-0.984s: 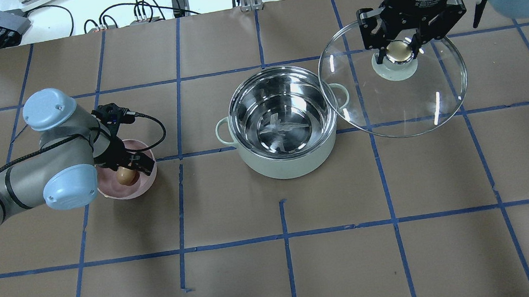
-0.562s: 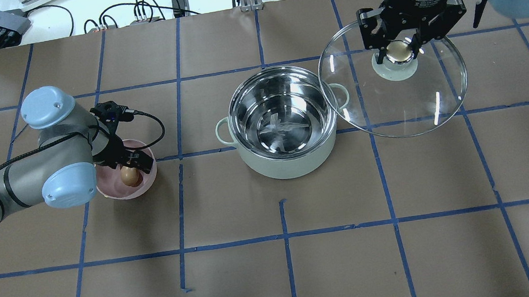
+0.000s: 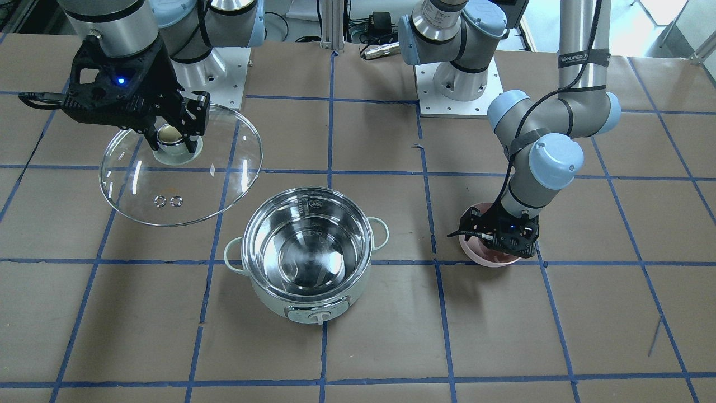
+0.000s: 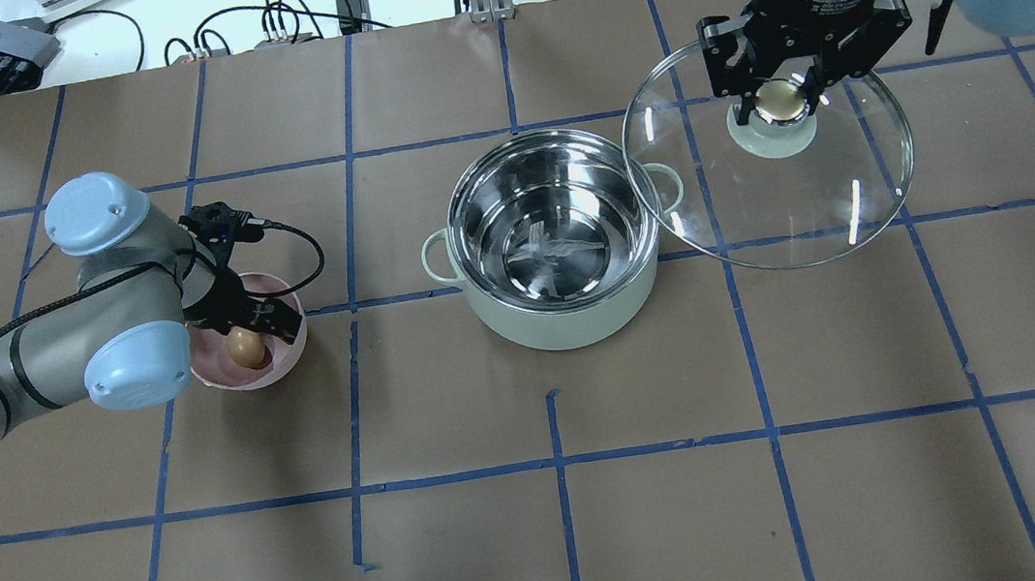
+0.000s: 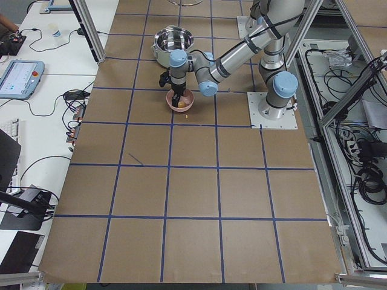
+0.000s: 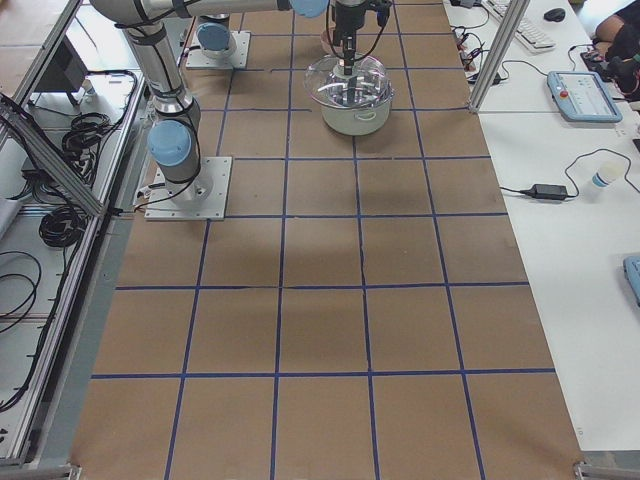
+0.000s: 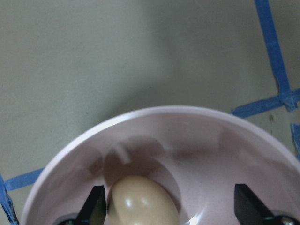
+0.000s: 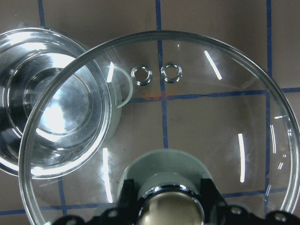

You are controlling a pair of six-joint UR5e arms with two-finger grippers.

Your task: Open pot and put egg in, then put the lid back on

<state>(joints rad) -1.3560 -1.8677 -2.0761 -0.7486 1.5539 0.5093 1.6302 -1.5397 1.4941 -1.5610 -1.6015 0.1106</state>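
Note:
The mint-green pot (image 4: 560,325) stands open mid-table, its steel inside bare; it also shows in the front view (image 3: 279,305). My right gripper (image 4: 780,100) is shut on the cream knob of the glass lid (image 4: 790,201) and holds it above the table, right of the pot, overlapping the pot's rim. The lid also shows in the right wrist view (image 8: 187,108). The tan egg (image 4: 243,346) lies in a pink bowl (image 4: 287,361). My left gripper (image 7: 172,206) is open inside the bowl, with the egg (image 7: 143,201) against one finger.
The brown paper table (image 4: 563,519) carries a grid of blue tape. Cables and power bricks (image 4: 282,20) lie past the far edge. The robot bases (image 3: 453,84) stand on their side of the table.
My left gripper shifted slightly inside the bowl and came back, and the egg rolled a little. It stays open. The right gripper and the lid have not moved.

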